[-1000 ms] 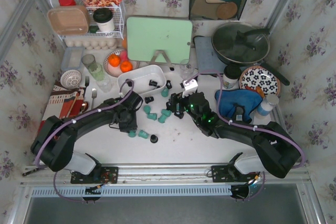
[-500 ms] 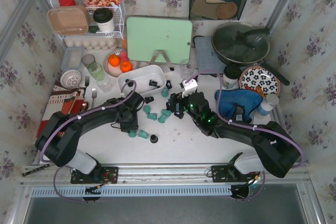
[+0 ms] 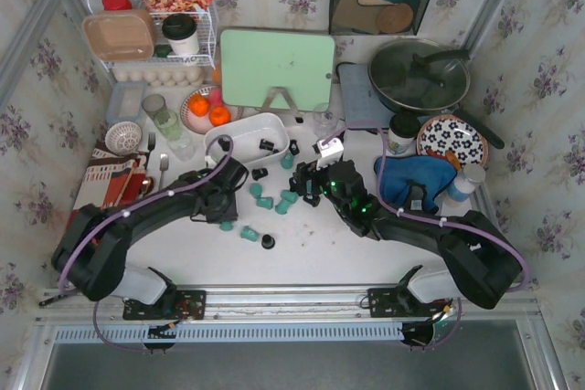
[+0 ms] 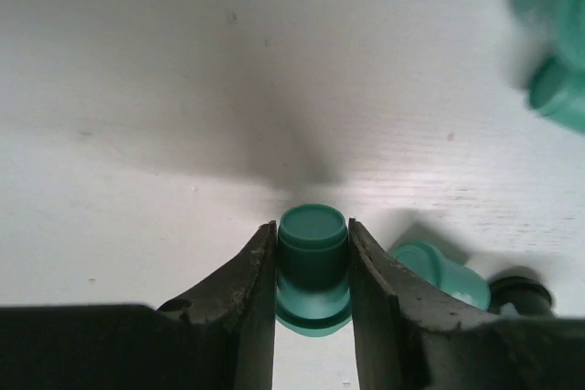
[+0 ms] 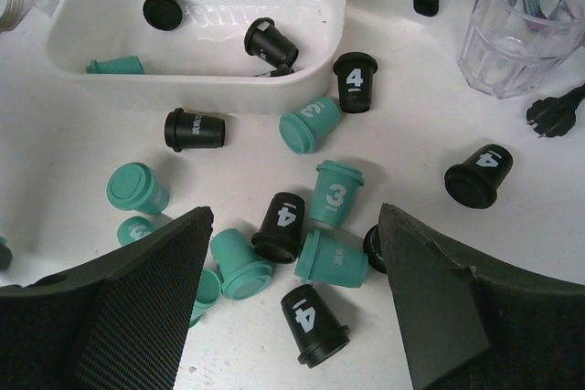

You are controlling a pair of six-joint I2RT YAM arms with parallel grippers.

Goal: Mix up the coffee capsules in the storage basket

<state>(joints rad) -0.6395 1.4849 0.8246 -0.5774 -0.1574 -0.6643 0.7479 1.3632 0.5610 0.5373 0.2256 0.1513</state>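
Coffee capsules (image 5: 336, 194), teal and black tapered pods, lie mostly scattered beside the shallow white plastic storage basket (image 5: 212, 93) as your left gripper (image 4: 311, 235) pinches one teal pod (image 4: 313, 285) and your right gripper (image 5: 291, 262) hangs wide open above them; your next move looks to be lifting that pod into the basket

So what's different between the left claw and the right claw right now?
The left claw is closed on one teal capsule; the right claw is spread wide and holds nothing. The left claw is over mostly bare table; the right claw hangs above a cluster of teal and black capsules beside the white basket. The left claw points down at the table; the right claw is tilted nearly level.
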